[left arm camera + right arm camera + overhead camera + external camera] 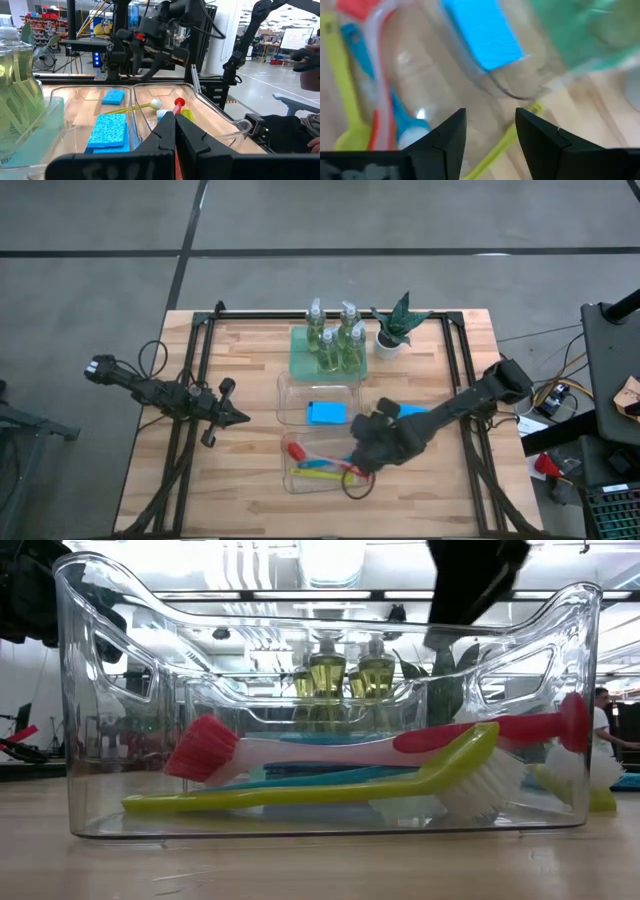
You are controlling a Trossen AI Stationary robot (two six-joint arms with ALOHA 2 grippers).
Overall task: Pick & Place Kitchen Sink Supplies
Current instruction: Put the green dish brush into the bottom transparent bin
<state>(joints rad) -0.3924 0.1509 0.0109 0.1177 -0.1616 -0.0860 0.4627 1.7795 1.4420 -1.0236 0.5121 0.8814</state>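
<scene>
Four pump bottles point(335, 340) of yellow-green liquid stand on a green tray at the table's far middle. Two stacked blue sponges lie in the farther clear bin; another point(415, 410) lies on the table, partly under my right arm. Red point(300, 752), yellow point(300, 795) and blue brushes lie in the nearer bin. One more yellow brush point(512, 135) lies on the wood just outside that bin. My right gripper point(362, 452) point(490, 130) hovers open above this loose brush at the bin's right end. My left gripper point(235, 417) point(175, 135) waits shut, left of the bins.
Two clear bins sit mid-table, the farther point(285, 395) and the nearer point(290, 480), close together. The green tray point(300, 365) and a small potted plant point(395, 325) stand behind them. Bare wood lies left of the bins and along the near edge.
</scene>
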